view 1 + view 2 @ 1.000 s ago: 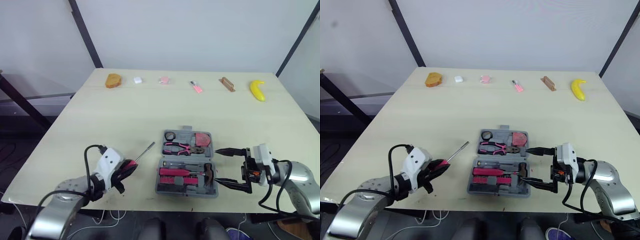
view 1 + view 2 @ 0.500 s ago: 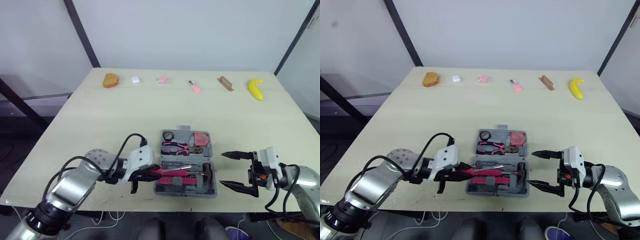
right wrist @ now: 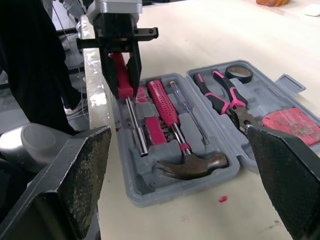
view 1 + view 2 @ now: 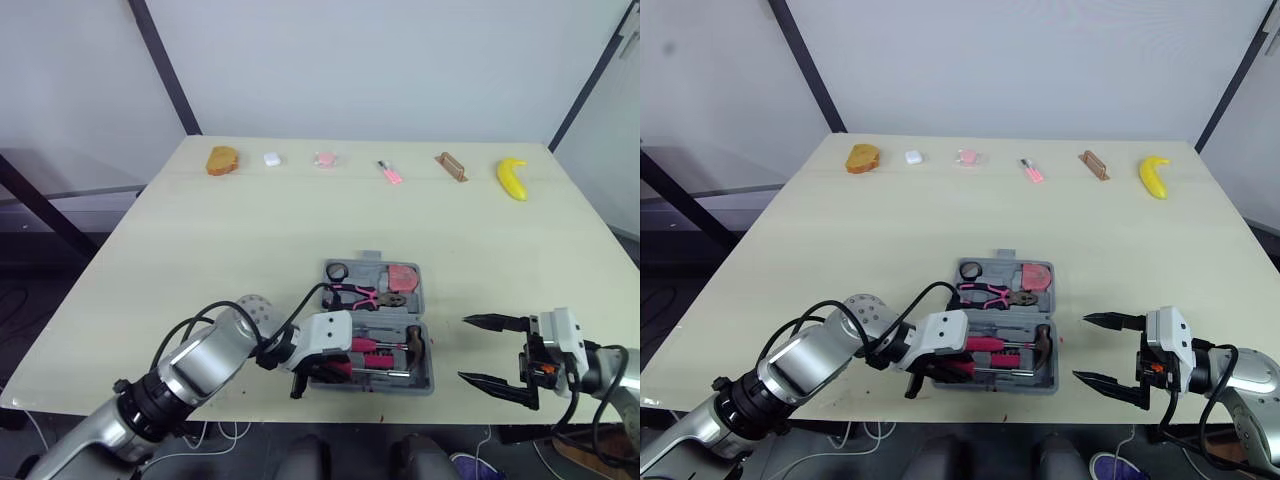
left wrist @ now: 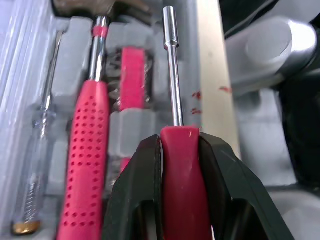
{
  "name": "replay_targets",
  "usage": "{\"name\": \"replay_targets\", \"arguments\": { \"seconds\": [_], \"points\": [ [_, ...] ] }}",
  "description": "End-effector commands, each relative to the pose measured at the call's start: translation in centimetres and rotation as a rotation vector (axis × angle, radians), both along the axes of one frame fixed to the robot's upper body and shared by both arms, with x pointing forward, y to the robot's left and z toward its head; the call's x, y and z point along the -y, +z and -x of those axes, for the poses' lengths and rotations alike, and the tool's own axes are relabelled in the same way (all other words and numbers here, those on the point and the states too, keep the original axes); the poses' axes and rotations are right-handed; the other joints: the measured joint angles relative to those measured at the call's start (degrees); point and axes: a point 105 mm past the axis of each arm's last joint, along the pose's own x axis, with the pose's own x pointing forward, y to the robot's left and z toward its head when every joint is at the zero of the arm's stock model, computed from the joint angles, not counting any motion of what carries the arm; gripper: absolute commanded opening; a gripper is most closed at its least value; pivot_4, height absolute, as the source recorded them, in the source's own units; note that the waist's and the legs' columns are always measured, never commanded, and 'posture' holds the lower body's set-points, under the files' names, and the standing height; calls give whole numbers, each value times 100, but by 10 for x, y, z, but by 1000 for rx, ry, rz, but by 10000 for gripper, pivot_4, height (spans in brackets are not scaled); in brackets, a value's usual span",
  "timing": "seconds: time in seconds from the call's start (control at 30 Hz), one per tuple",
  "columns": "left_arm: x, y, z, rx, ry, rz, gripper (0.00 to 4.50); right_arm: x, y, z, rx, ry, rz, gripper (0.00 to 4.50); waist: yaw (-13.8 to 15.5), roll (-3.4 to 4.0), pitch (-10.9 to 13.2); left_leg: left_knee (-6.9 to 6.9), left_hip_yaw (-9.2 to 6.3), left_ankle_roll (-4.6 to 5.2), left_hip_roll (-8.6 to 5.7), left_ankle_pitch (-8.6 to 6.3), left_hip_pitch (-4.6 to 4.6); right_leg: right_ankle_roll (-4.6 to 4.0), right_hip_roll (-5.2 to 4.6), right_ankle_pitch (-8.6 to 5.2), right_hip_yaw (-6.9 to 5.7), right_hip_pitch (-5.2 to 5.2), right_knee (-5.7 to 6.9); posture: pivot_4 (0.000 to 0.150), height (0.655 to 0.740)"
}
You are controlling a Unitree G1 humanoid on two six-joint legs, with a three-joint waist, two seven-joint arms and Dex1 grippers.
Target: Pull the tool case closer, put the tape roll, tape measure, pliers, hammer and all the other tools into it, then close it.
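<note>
Tool case (image 3: 150, 190) open at table's (image 4: 250, 230) near edge; hammer (image 3: 192, 167), pliers (image 3: 222, 97), tape roll (image 3: 241, 80) seated. Left gripper (image 5: 180, 150) jaws clamp pink screwdriver (image 5: 171, 75) over its slot (last loose tool, I'd judge). Right gripper (image 4: 463, 349) jaws wide, alongside. Closing remains.

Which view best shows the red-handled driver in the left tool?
The left wrist view: the red-handled driver, clamped in the left tool, shaft over the tool case. The right wrist view shows it from farther off; in the eye views the tool hides most of it.
</note>
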Motion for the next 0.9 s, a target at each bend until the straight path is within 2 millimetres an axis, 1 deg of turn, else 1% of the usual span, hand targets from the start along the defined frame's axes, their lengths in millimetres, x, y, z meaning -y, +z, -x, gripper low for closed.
{"name": "replay_targets", "arguments": {
  "seconds": [0.03, 0.1, 0.33, 0.5, 0.7, 0.9],
  "points": [
    [12, 0, 4, 6, -29, -8, 6130, 2, 8, 2, 36, 8, 10, 45000, 13, -2, 1, 2, -1, 0, 0, 0, -2, 1, 0, 0, -1, 0, -1, 1500, 7400],
    [17, -3, 8, -5, -48, -17, 6130, 5, 5, 4, 26, 8, 20, 45000, 14, -2, 1, 3, 0, 0, 0, 0, -2, 1, -1, 0, 1, 0, -1, 1500, 7400],
    [19, -9, 4, 20, -86, -81, 6130, 7, 0, 9, 11, 11, 29, 45000, 11, -2, 1, 3, -2, 0, 0, 0, 0, 1, 1, 0, -1, 0, 2, 1500, 7400],
    [27, -9, 0, 26, -111, -77, 6130, 5, -2, 10, 14, 8, 21, 45000, 17, -2, 1, 4, 0, 0, -1, 0, 0, 1, 0, 0, 1, 1, 0, 1500, 7400],
    [30, -9, 0, 19, -121, -73, 6130, 5, -3, 11, 18, -2, 16, 45000, 15, -2, 1, 4, -2, 0, -1, 0, 0, 1, 1, 0, 0, 1, 2, 1500, 7400],
    [38, -9, -2, 4, -110, -45, 6130, 2, -4, 10, 21, -10, 9, 45000, 20, -2, 1, 5, -2, 0, -1, 0, -1, 1, 0, 0, 1, 1, 2, 1500, 7400]
  ]
}}
